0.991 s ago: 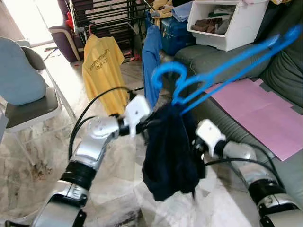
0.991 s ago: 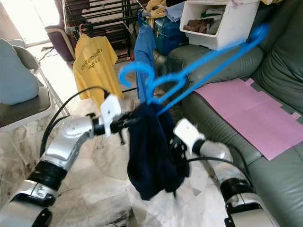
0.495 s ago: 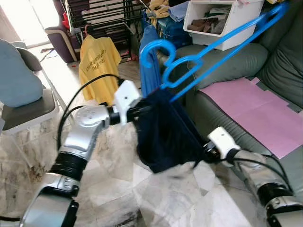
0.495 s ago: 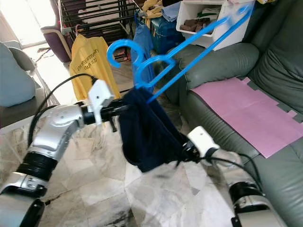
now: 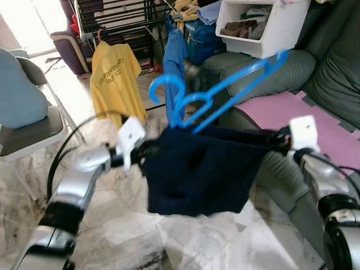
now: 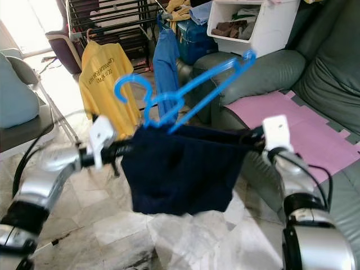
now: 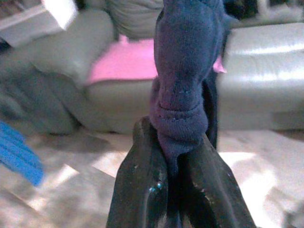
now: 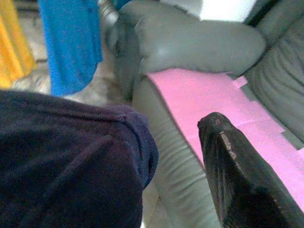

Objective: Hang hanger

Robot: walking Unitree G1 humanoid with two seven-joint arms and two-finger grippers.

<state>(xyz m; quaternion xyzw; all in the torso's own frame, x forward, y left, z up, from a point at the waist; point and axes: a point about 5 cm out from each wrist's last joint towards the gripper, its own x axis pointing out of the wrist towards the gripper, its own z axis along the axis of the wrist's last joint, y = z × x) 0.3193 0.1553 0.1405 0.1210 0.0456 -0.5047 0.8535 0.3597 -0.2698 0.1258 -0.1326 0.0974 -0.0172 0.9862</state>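
Garment [image 5: 199, 169] stretched between left fingers [image 7: 142, 190] (pinching its edge) and right fingers [image 8: 237, 175]; hanger [image 5: 219, 93] above.

Location: a home living room in use as a laundry area. Indicators: a grey-green upholstered sofa [image 5: 332, 73] with a pink sheet [image 5: 281, 109] on its seat; a marble-patterned tile floor [image 5: 112, 225]; a black drying rack [image 5: 112, 22] near the window; a yellow T-shirt [image 5: 115, 76] and a blue garment [image 5: 175, 62] hanging in front of it; a white storage bin [image 5: 264, 25] holding folded clothes; a folding chair [image 5: 28, 118] with a blue cushion.
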